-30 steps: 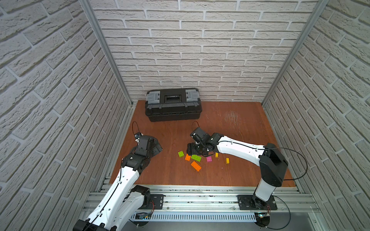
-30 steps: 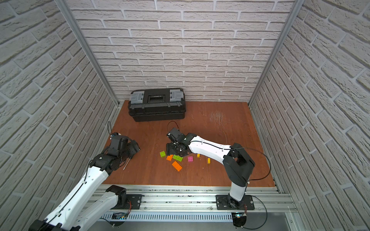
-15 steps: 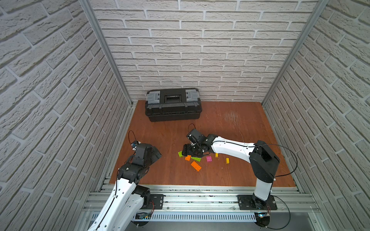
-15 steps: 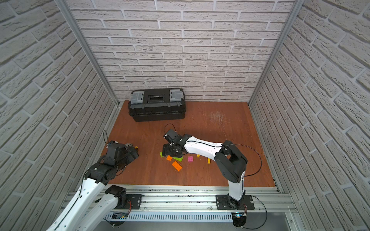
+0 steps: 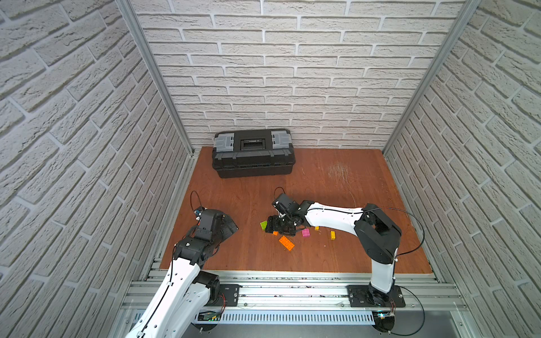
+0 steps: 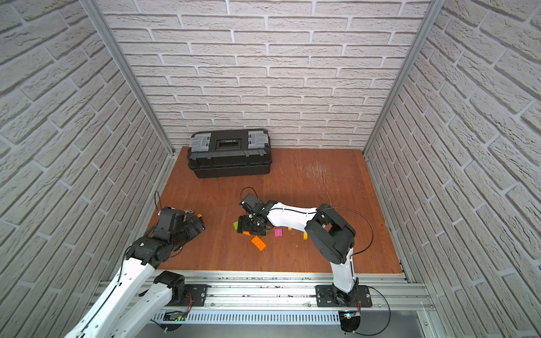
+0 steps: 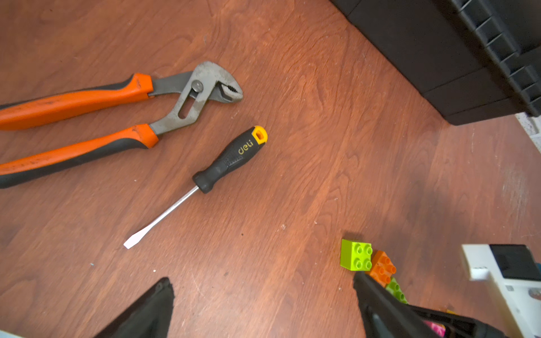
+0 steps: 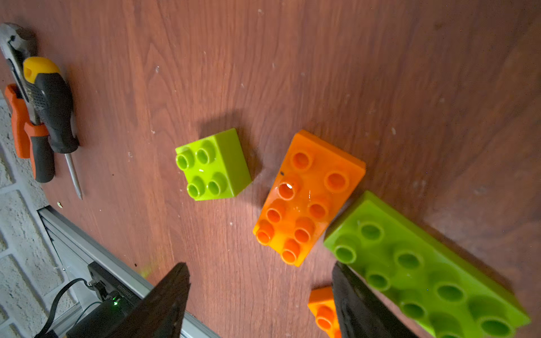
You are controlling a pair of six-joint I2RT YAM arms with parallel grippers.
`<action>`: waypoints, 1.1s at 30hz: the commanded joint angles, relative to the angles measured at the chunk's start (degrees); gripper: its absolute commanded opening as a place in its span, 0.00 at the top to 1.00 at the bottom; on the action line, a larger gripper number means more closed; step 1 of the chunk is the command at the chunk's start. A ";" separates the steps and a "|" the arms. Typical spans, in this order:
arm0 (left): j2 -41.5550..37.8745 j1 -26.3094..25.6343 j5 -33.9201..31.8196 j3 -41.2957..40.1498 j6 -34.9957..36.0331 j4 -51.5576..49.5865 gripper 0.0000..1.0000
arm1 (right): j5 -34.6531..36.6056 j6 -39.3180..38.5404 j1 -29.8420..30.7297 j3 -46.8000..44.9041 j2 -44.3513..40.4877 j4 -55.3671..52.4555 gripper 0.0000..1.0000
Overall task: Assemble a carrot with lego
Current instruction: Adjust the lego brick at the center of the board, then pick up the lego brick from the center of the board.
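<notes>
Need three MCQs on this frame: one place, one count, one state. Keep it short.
1. Where is the toolbox?
A) against the back wall
B) by the front rail
C) between the two arms

2. How many studs are on the small green brick?
A) two
B) four
C) eight

3. The left gripper is:
A) shut on the screwdriver
B) shut on the pliers
C) open

Answers:
1 A: both top views show it at the foot of the back wall.
2 B: the right wrist view shows a two-by-two top.
3 C: its jaws stand wide apart with nothing between them.
</notes>
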 commanded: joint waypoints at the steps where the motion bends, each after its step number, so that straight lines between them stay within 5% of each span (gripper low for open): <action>1: 1.00 -0.14 1.20 0.65 -0.21 1.44 0.02 | -0.01 -0.38 -0.88 -1.62 -0.15 0.95 0.19; 11: 2.90 -0.14 2.66 0.32 0.23 2.57 0.02 | 0.30 -4.72 -6.60 -3.48 -1.96 -0.05 0.17; 24: 12.43 -0.16 7.13 2.14 -0.96 1.24 0.02 | 6.09 -8.70 -1.53 11.73 2.60 -17.24 0.30; 33: 12.76 -0.12 7.87 4.23 -1.60 1.33 0.02 | 9.27 -6.99 -0.13 16.97 7.72 -24.57 0.29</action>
